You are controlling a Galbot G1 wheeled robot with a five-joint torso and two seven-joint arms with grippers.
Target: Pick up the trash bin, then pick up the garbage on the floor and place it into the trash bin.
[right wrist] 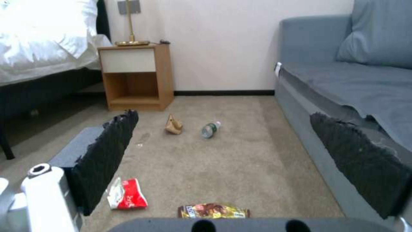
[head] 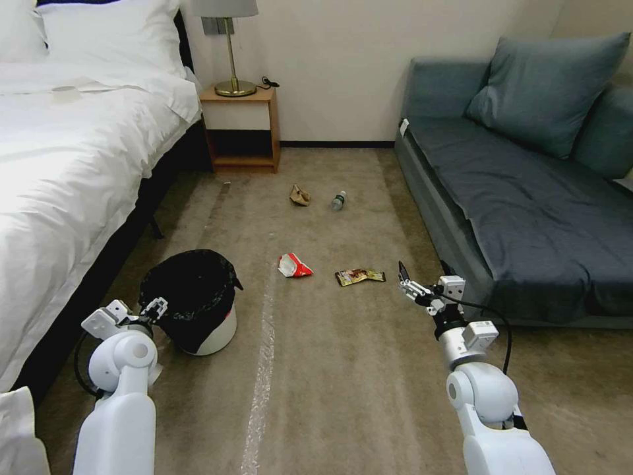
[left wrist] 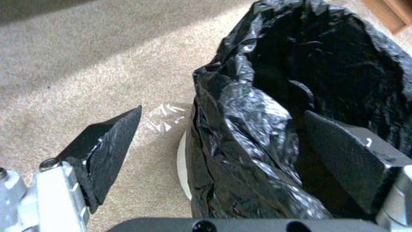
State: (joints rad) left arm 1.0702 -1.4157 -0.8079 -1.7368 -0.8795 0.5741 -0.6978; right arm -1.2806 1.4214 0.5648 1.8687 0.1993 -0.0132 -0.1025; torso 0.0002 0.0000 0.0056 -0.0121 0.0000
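Black-lined trash bin [head: 198, 310] stands on the carpet as the open left gripper [left wrist: 223, 135] straddles its rim; the right gripper [head: 422, 280], spread wide, hovers near the snack wrapper [head: 359, 276].

Items counted on the carpet:
- One trash bin [head: 198, 310] with black liner, near left.
- Four pieces of garbage: one red-and-white carton [head: 294, 266], one gold-brown snack wrapper [head: 359, 276], one tan paper wad [head: 300, 194], one clear plastic bottle [head: 338, 200].

Furniture: one bed [head: 72, 165], one nightstand [head: 241, 128], one lamp [head: 231, 46], one sofa [head: 527, 198] carrying one cushion.
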